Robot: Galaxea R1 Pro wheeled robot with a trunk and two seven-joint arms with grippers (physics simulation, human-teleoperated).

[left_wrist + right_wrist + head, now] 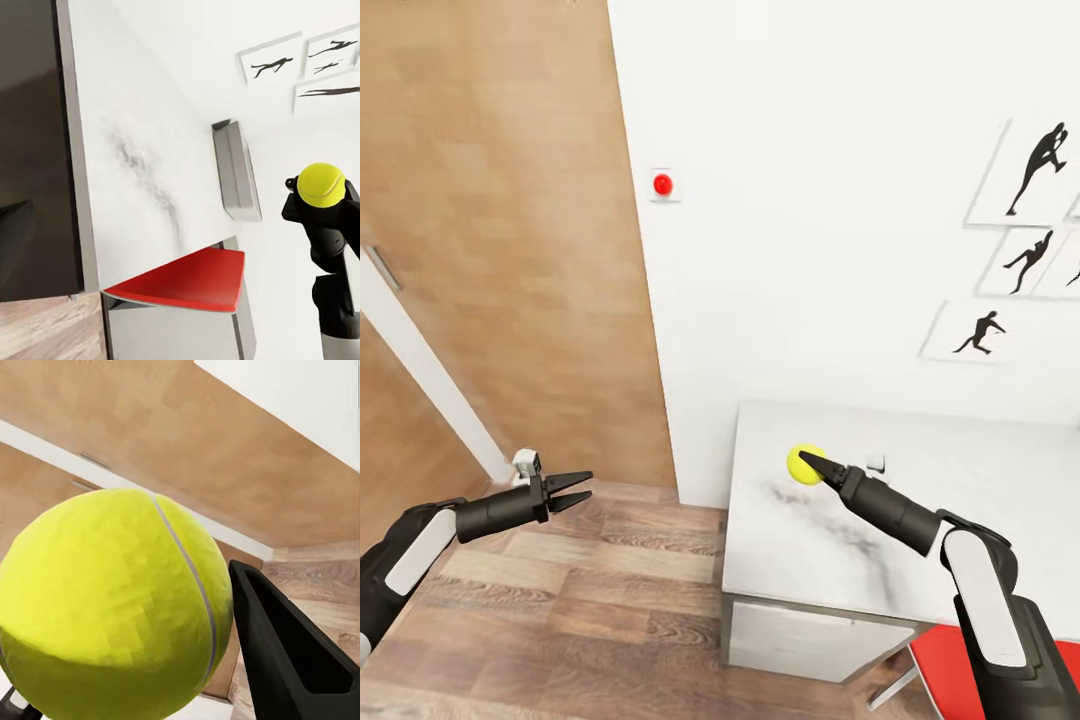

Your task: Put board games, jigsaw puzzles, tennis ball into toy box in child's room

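Above table (960, 470), outstretched right claw (808, 464) grips tennis ball (803, 464).

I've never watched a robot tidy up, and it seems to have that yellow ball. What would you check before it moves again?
1. Grip on the ball: the right gripper is shut on the tennis ball: ok.
2. Ball off the table: it looks lifted in the left wrist view: ok.
3. Toy box located: the grey bin sits on the table: ok.
4. Room left inside the box: cannot tell.
5. Left gripper out of the way: open, empty, over the wooden floor: ok.
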